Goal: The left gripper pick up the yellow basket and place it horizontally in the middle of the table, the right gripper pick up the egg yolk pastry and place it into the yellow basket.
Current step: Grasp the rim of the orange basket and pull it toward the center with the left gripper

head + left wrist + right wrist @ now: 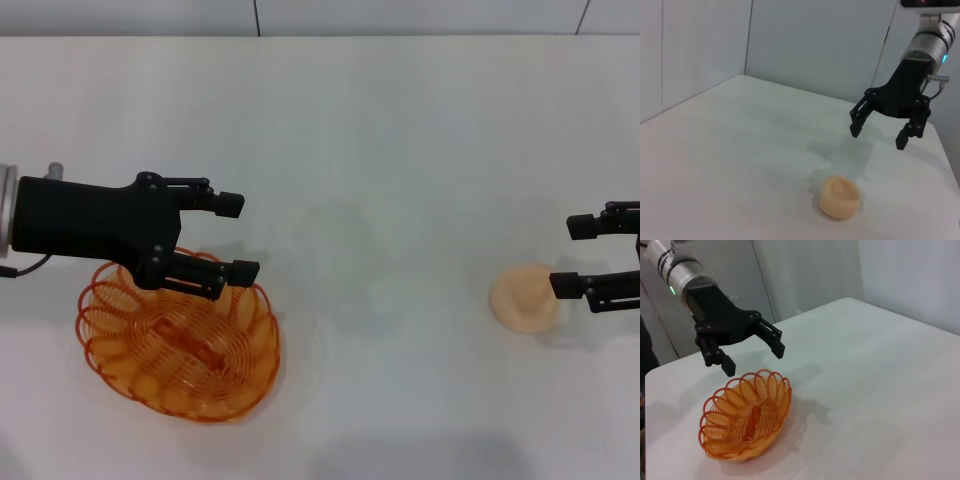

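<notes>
The yellow basket (180, 345) sits on the white table (380, 170) at the front left; it also shows in the right wrist view (745, 416). My left gripper (240, 237) is open and empty, raised just above the basket's far rim; the right wrist view shows it (754, 360) hovering over that rim. The egg yolk pastry (522, 298) lies on the table at the right, also in the left wrist view (839, 196). My right gripper (566, 256) is open and empty, raised just right of the pastry; the left wrist view shows it (879, 133) above and behind the pastry.
The table's far edge meets a grey wall (400, 15). Bare white tabletop (390, 300) lies between basket and pastry.
</notes>
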